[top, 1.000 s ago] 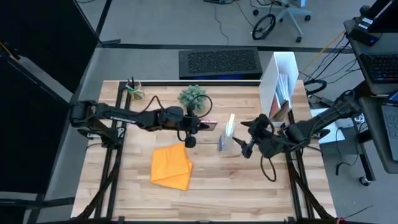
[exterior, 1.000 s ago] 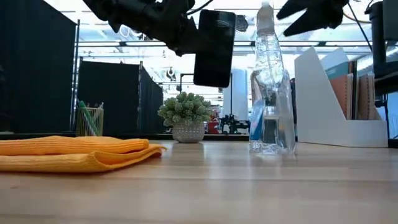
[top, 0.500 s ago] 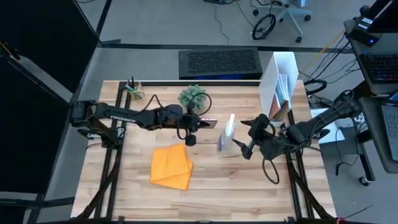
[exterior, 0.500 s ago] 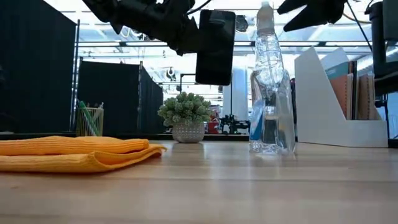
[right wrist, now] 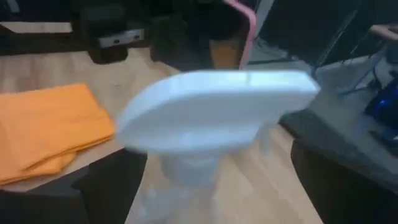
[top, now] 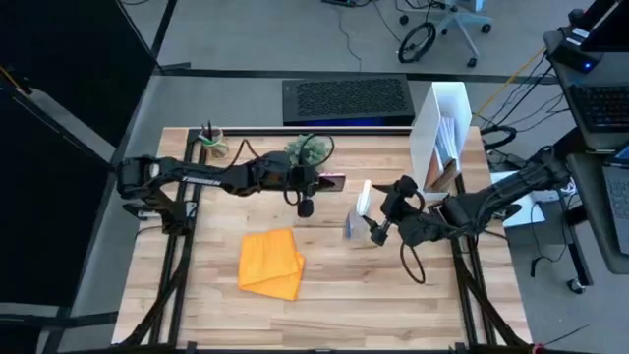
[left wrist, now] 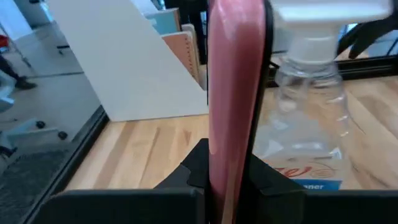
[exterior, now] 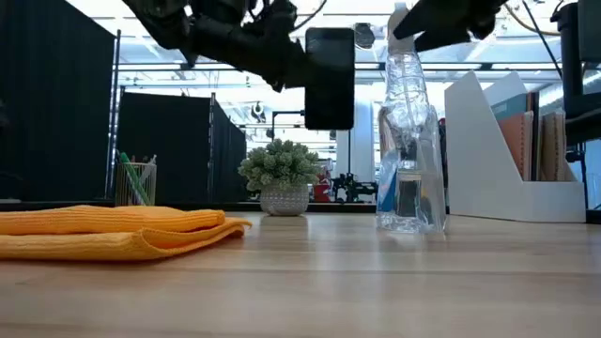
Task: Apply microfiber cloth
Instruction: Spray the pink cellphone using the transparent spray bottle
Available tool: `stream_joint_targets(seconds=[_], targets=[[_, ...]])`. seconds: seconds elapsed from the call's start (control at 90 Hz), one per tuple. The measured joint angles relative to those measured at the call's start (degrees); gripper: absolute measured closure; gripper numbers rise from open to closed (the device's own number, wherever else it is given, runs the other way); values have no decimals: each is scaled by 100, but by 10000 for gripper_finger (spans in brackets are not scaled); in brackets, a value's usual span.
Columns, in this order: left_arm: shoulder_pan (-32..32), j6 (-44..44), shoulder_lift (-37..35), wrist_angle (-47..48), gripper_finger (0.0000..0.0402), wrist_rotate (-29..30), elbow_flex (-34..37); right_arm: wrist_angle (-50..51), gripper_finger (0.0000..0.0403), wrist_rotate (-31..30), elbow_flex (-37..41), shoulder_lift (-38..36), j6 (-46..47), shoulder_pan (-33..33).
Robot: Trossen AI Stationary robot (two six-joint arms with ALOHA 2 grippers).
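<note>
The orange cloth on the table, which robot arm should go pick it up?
Probably the right. The left gripper is busy, shut on the phone held in the air. The right gripper is open at the spray bottle's top, holding nothing. The orange cloth lies untouched.

Lab: black curtains [exterior: 160, 141], office chair [top: 454, 20], cables.

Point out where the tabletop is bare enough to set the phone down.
Bare wood lies along the near edge, between the microfiber cloth and the table's right side. It is crowded farther back, around the spray bottle, plant, phone and both claws.
</note>
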State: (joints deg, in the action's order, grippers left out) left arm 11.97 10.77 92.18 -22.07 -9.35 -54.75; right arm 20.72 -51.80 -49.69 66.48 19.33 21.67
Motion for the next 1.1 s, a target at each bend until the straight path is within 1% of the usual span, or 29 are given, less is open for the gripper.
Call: stream_joint_targets(seconds=[0.078, 0.144, 0.222, 0.3, 0.422, 0.467, 0.633, 0.756, 0.833, 0.922, 1.011, 1.1], targets=[[88, -26, 217, -30, 388, -137, -167, -38, 23, 331, 0, 0, -120, -174], [140, 29, 417, -2, 388, -281, -342, -307, 23, 655, 0, 45, -363, -308], [190, 35, 617, 13, 388, -440, -570, -589, 23, 702, 0, 101, -716, -411], [217, 77, 749, -31, 388, -453, -769, -823, 23, 830, 0, 146, -966, -564], [243, 170, 898, -9, 388, -459, -1002, -939, 23, 1333, 0, 201, -815, -695], [262, 170, 907, 31, 388, -521, -1063, -953, 23, 1395, 0, 219, -783, -672], [421, 140, 898, -29, 388, -1048, -1312, -993, 23, 1472, 0, 221, -853, -522], [610, -382, 917, 15, 388, -1416, -1481, -1035, 23, 1634, 0, 221, -960, -499], [655, -890, 1071, -53, 388, -1621, -1685, -1071, 23, 1648, 0, 221, -1098, -510], [646, -1503, 1350, 19, 388, -1997, -1901, -1191, 23, 1768, 0, 223, -1268, -512], [584, -1653, 1633, 95, 388, -2137, -2105, -1227, 23, 1772, 0, 223, -1306, -514], [579, -1764, 1743, 68, 388, -2182, -2184, -1219, 27, 1775, 0, 223, -1271, -514]])
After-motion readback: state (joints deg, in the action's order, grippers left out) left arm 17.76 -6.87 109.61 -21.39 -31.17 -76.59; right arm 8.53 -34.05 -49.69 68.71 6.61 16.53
